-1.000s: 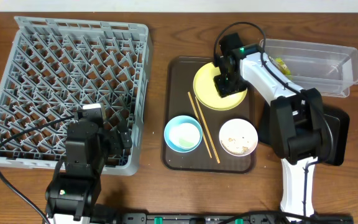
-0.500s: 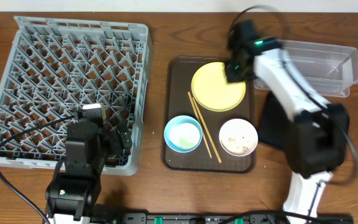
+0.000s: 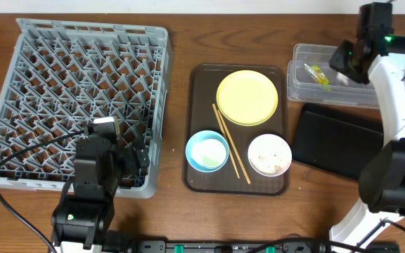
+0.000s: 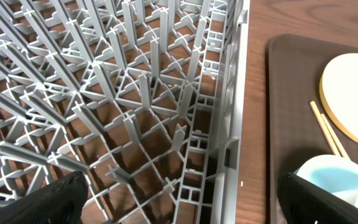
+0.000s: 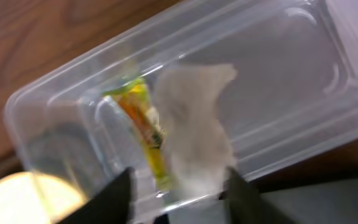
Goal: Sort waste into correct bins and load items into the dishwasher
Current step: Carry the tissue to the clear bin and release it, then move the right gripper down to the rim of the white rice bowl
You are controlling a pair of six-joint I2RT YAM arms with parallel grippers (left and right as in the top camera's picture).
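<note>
The right gripper (image 5: pixel 178 174) hangs over the tub (image 3: pixel 297 86) at the upper right of the overhead view. Its fingers are partly apart, with the blurred paper scrap (image 5: pixel 194 124) between them. Whether they pinch it cannot be told. The wrapper (image 5: pixel 143 127) lies inside the tub, just beside the scrap. The black tray (image 3: pixel 339 140) sits on the tabletop (image 3: pixel 181 42) directly below the tub in the frame.

At centre, the brown tray (image 3: pixel 201 105) carries the plate (image 3: pixel 247 97) at its top, the blue bowl (image 3: pixel 207 150) at lower left and the white bowl (image 3: pixel 269 154) at lower right. The white bowl has brownish bits in it. The chopsticks (image 3: pixel 230 144) lie slanted between the bowls.

The rack (image 3: pixel 76 91) fills the left of the frame. The left gripper (image 4: pixel 182 180) hovers over its lower right corner with its fingers spread wide, holding nothing.
</note>
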